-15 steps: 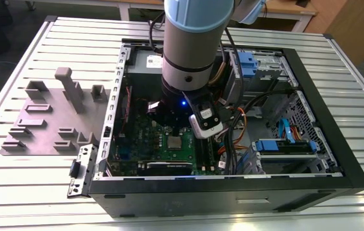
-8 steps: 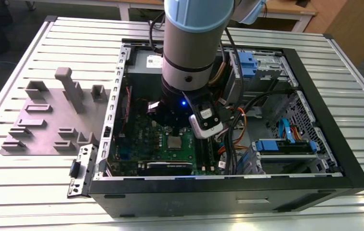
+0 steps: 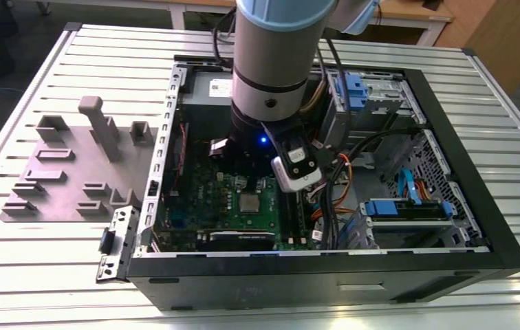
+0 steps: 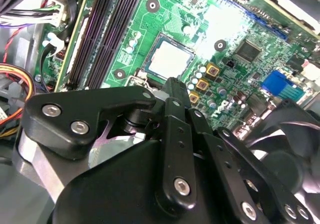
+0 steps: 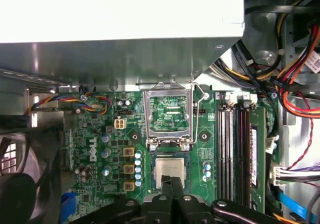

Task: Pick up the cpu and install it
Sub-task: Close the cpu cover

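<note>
— Where is the cpu (image 3: pixel 249 203)?
— Lower centre of the exterior view, lying flat on the green board (image 3: pixel 210 199). It is square, no long side.
— And the gripper (image 5: pixel 172 182)?
— Jaws together, empty, tips just over one edge of the cpu.

The cpu (image 5: pixel 164 167) sits in its socket, beside the open bracket frame (image 5: pixel 169 115) and end effector (image 5: pixel 172 181).

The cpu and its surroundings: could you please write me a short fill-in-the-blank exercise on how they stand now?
1. The cpu lies flat on the ___ circuit board.
2. The metal bracket frame next to the cpu is flipped ___.
3. The gripper above the cpu has its fingers ___.
Missing words: green; open; shut.
</note>
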### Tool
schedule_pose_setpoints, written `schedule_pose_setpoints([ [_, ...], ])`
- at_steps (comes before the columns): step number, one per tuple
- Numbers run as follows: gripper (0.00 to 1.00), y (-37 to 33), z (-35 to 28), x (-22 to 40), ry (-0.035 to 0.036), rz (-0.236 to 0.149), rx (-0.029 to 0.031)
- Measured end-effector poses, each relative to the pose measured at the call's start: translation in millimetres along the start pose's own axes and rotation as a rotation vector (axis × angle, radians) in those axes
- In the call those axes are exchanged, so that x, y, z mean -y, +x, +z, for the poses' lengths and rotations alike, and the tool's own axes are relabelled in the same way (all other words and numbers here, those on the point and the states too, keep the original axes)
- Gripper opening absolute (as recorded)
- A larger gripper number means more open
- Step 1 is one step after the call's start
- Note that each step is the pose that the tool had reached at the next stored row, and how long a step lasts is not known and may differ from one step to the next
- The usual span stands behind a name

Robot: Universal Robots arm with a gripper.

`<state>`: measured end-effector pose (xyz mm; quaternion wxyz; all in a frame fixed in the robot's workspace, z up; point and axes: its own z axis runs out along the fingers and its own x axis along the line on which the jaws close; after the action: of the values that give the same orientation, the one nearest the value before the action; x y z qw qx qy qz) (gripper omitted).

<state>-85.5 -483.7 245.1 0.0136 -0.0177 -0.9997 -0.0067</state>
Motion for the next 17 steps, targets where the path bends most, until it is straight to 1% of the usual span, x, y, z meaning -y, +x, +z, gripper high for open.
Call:
schedule_pose_setpoints([
  [8, 0.11, 0.4, -13.1, -0.2, 0.0000, 0.000, 0.0000],
  [17, 0.11, 0.7, -24.9, -0.3, -0.0001, 0.000, 0.0000],
])
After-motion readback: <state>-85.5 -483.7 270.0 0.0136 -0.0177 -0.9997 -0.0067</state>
